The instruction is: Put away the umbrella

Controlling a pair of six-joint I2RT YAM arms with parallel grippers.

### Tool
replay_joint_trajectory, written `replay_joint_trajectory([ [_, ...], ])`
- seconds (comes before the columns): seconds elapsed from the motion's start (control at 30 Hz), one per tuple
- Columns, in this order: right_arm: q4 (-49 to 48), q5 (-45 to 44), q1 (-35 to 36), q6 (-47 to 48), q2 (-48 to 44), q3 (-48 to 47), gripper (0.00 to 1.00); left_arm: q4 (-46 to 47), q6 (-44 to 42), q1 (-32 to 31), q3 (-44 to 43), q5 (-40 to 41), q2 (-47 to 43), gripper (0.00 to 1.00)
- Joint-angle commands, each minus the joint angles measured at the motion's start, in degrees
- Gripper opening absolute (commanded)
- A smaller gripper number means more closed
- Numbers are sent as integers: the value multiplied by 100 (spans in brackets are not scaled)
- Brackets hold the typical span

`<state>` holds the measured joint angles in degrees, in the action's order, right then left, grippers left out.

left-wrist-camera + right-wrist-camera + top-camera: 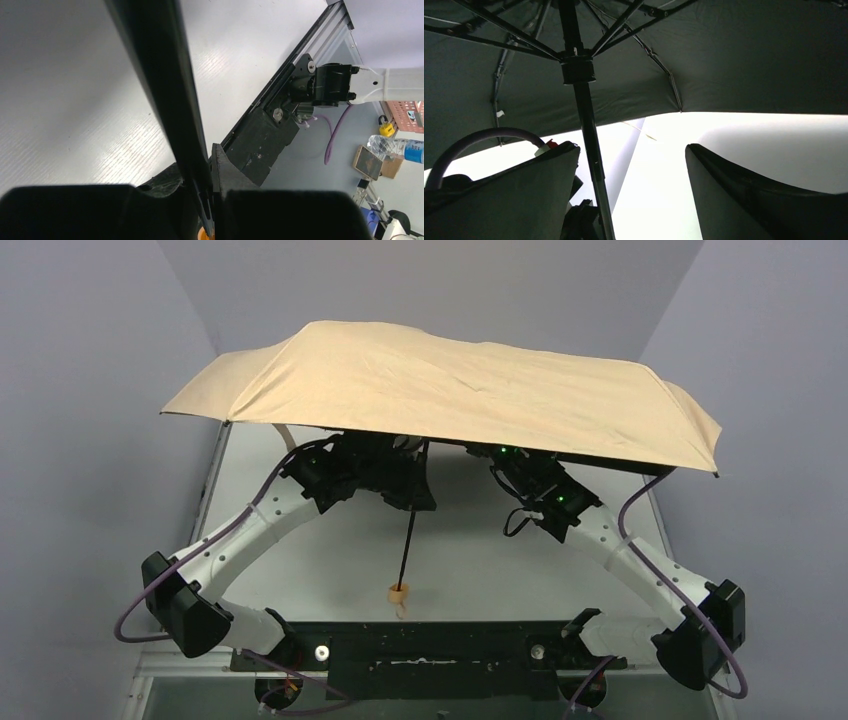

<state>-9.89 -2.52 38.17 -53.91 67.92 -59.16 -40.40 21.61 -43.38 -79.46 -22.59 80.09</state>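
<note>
The two arms are seen from above and behind by the fixed top camera. The base rail [430,652] is set along the bottom edge and the open umbrella [440,390] is spread across mid-frame, farther off. The left wrist camera is aimed down along the black shaft [165,85], held very close, toward the table [60,75] and back at the same rail. The right wrist camera is tilted upward between the right fingers [524,195], close beneath the canopy [734,60]. The shaft is shared by all three views.
</note>
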Motion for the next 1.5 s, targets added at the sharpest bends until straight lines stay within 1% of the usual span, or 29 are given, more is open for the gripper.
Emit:
replay_joint_trajectory([
  [0.0,-560,494,-70,-113,137,-347,80,119,-1070,-250,-75,-126,-372,0],
  [0.17,-649,786,-112,-110,405,-575,74,-55,-1244,-384,-117,-112,-305,0],
  [0.27,-678,885,-156,-146,568,-700,67,-143,-1337,-483,-146,-43,-268,0],
  [0.43,-924,1008,-230,-216,692,-689,45,-203,-1379,-545,-139,47,-309,0],
  [0.53,-1020,946,-241,-260,626,-623,29,-110,-1333,-542,-25,187,-449,0],
  [0.63,-979,878,-243,-284,546,-596,17,85,-1226,-527,125,296,-636,0],
  [0.73,-820,715,-240,-375,419,-575,2,365,-1098,-523,290,324,-872,0],
  [0.77,-715,619,-240,-477,352,-566,0,485,-1044,-524,359,348,-950,0],
  [0.87,-300,194,-241,-918,121,-515,0,898,-941,-524,633,424,-1227,12],
  [0.9,-96,-24,-240,-1119,50,-509,0,988,-931,-524,702,452,-1307,18],
  [0.97,113,-284,-241,-1540,-97,-449,0,1066,-942,-527,781,491,-1392,24],
  [1.03,168,-433,-249,-1793,-168,-405,0,1050,-987,-536,797,463,-1393,28],
  [1.17,202,-567,-241,-2042,-219,-428,0,1112,-995,-537,908,266,-1391,32],
  [1.27,226,-473,-242,-2026,-165,-510,0,1237,-925,-538,1026,233,-1409,32],
  [1.47,49,-121,-232,-2162,-90,-357,0,1644,-739,-532,1101,348,-1379,31],
])
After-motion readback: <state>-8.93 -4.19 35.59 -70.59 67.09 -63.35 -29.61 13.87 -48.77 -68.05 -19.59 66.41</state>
